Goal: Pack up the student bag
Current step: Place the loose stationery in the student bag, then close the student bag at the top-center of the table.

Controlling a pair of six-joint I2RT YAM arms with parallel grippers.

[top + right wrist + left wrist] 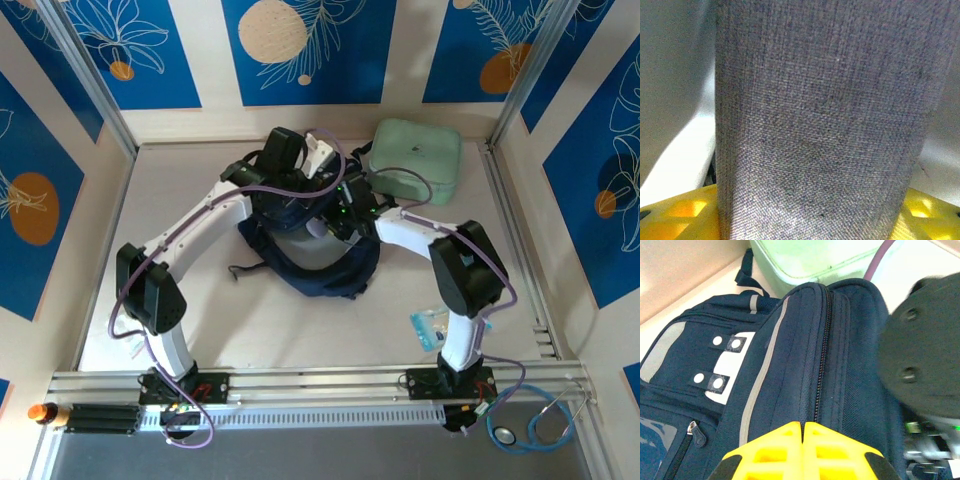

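The backpack (322, 270) lies in the middle of the tabletop (300, 335), a dark navy heap with black straps trailing toward the left. Both arms reach in over it from the near edge and meet above its top. A mint-green zip case (416, 160) sits just behind and to the right of the bag, close to the back wall. A small clear packet (432, 328) lies well apart from the bag, beside the base of the right arm.

From the left wrist, the left hand (802, 442) shows its two yellow fingers (765, 455) pressed flat together with no gap between them. They hover right above the bag's long closed zipper (821, 355), which runs away from the fingertips toward the green case. To the left of the zipper are a pale grey stripe (762, 375) and a white patch with snap tabs. A blurred black round housing (920, 350) fills the right side.

From the right wrist, the right hand (805, 220) has its fingers apart, one on either side of a grey woven-cloth object (820, 115) that stands upright and fills the gap between them, pinched there.
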